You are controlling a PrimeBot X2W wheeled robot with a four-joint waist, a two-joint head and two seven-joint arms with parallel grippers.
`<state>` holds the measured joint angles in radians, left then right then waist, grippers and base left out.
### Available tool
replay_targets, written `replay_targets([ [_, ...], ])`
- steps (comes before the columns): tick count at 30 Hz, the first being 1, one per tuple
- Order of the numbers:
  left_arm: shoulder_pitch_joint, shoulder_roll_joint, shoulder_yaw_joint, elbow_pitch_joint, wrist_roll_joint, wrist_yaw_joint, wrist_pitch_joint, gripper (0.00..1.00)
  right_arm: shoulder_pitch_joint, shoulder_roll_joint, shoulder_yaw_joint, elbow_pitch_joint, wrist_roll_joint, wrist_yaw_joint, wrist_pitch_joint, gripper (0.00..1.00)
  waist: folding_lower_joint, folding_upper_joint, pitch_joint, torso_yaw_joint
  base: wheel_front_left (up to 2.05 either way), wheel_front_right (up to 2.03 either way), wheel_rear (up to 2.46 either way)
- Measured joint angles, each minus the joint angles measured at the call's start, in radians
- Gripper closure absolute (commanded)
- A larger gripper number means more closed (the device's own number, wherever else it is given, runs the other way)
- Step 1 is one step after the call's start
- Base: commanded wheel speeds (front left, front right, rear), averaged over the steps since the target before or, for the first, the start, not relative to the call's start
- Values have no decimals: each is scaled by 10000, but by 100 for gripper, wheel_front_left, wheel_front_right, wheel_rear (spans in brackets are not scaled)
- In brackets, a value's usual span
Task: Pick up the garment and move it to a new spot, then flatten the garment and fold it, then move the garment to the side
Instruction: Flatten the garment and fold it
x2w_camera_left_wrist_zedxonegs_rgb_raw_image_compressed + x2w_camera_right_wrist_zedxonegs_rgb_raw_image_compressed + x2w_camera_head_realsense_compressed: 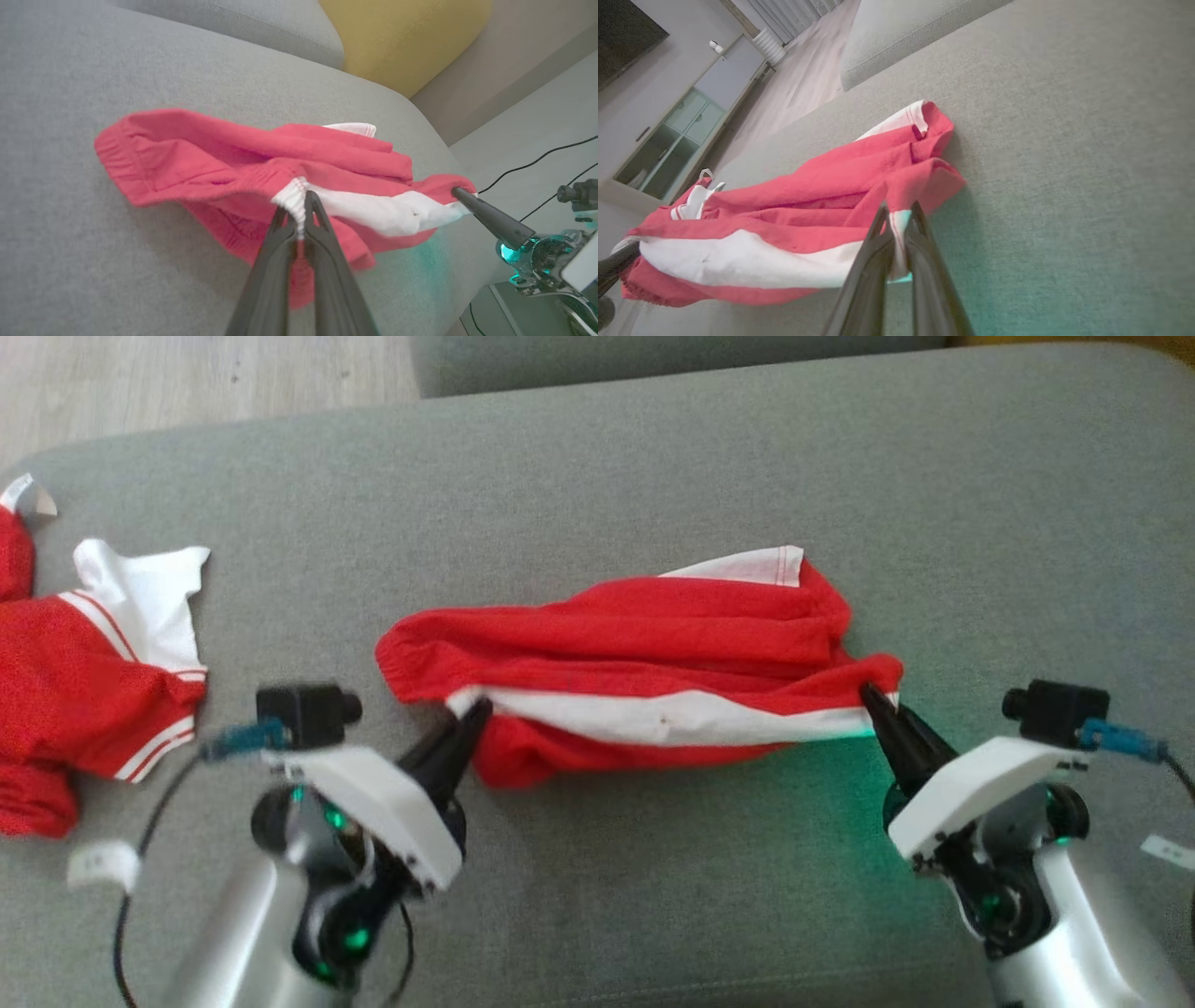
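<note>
Now both jaws pinch the ends of the crumpled red and white cloth garment (644, 635), mid-frame on the grey sofa (653, 896); such small bites might slip when lifted.

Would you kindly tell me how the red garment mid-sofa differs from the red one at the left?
The middle garment is pinched at its ends by the left hand and the right hand; the left garment lies untouched. The middle garment is pulled out long; the left garment sits crumpled. The middle garment shows one broad white band; the left garment, thin white stripes. Both are red and white, on the grey sofa.
</note>
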<state>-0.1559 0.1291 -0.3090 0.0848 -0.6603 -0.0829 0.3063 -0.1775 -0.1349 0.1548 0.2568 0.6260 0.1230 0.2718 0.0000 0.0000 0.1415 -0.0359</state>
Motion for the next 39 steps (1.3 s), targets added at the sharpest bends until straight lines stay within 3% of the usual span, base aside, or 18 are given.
replay_targets([
  [6, -2860, 602, -291, 915, 161, -305, 731, 100, -1787, -474, 355, -8, 1509, 0, 593, 100, 0, 0, 587, 73, 0, 0, 0],
  [10, -5672, 1212, -1348, 2205, 1108, -414, 708, 100, -4134, -1198, 675, 393, 2263, 0, 675, 100, 0, 0, 1226, 133, 0, 0, 0],
  [16, -8935, 1273, -2334, 3651, -209, -418, 203, 100, -7641, -1338, 1101, 1678, 3269, 0, 236, 100, 2, 0, 2253, 158, 0, 0, 0],
  [20, -10576, 1304, -2468, 4380, -894, -418, 67, 100, -9270, -1327, 1212, 2466, 3712, 0, -46, 100, 3, 0, 2705, 182, 0, 0, 0],
  [27, -13805, 1139, -1684, 6134, -2533, -416, -802, 100, -12547, -1319, 1417, 3181, 4197, 0, -1611, 100, 1, -1, 3385, 308, 0, 0, 0],
  [30, -14609, 1122, -1494, 6621, -3055, -418, -1122, 100, -13531, -1310, 1528, 3471, 4443, 0, -2253, 100, 1, 0, 3559, 300, 0, 0, 0],
  [34, -14664, 1147, -1791, 6784, -3664, -416, -1246, 100, -13753, -1386, 2383, 3680, 4836, 0, -2098, 100, 0, 0, 3671, 276, 0, 0, 0],
  [39, -13426, 1659, -3423, 6146, -4157, -416, -1168, 100, -12476, -1854, 3697, 3626, 5273, 0, -1885, 100, 1, 0, 3674, 170, 0, 0, 0],
])
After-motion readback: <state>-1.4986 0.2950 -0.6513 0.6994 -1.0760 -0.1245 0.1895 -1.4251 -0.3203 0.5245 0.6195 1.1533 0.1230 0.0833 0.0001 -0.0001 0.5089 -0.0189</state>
